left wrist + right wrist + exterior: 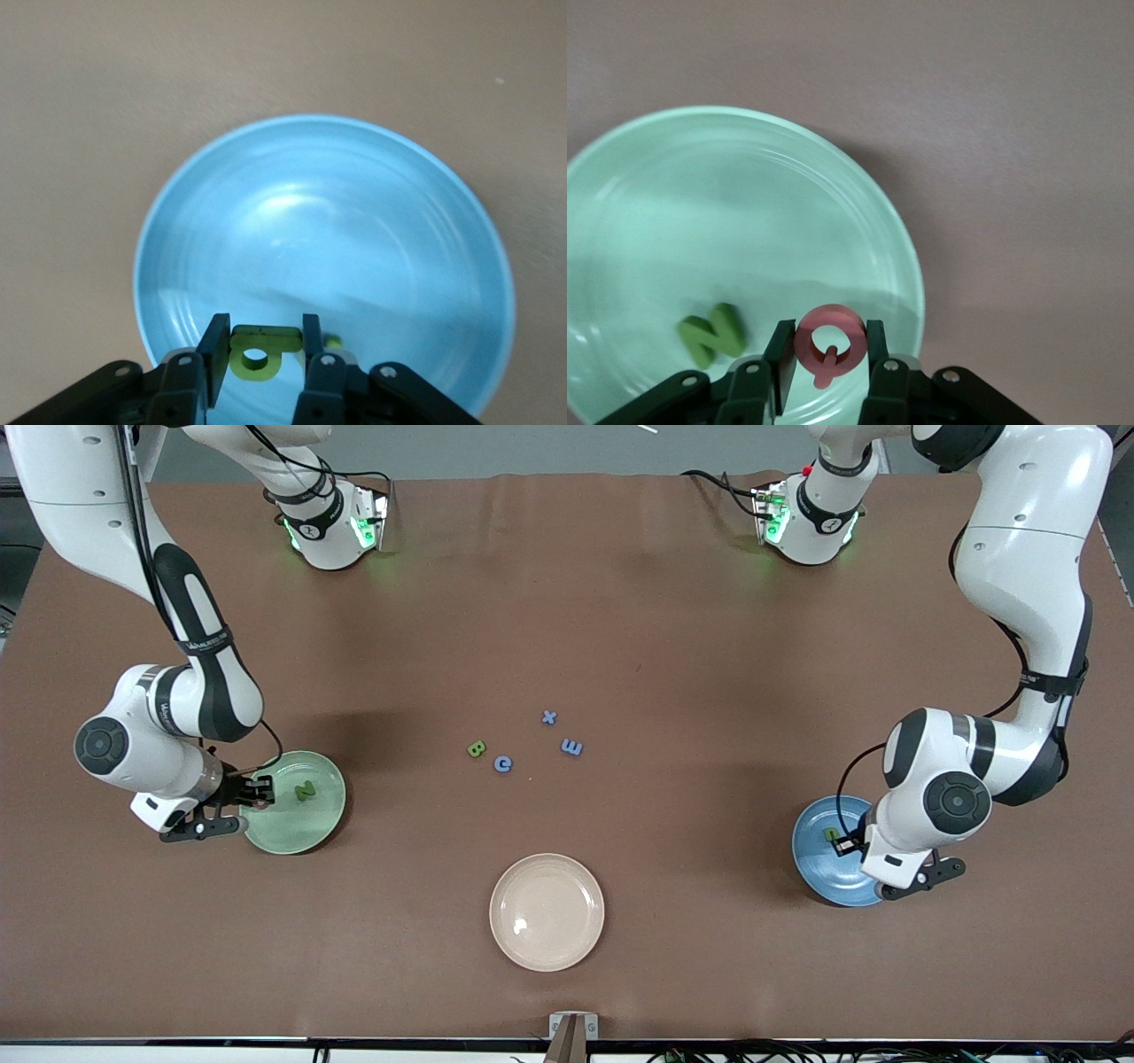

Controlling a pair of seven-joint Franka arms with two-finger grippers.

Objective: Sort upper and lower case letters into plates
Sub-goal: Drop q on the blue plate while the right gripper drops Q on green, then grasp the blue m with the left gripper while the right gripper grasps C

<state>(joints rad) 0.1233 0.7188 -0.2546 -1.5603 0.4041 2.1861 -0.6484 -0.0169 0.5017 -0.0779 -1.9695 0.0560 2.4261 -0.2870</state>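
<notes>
My right gripper is shut on the red Q and holds it low over the pale mint green plate, at the rim toward the right arm's end. A green N lies in that plate, also in the right wrist view. My left gripper is shut on the green p-like letter low over the blue plate. Green B, blue G, blue x and blue E lie mid-table. The green n is not clearly seen.
A cream-beige plate sits nearer the front camera than the loose letters, with nothing in it. A small bit of green shows in the blue plate beside one left finger. Brown tabletop lies between the plates.
</notes>
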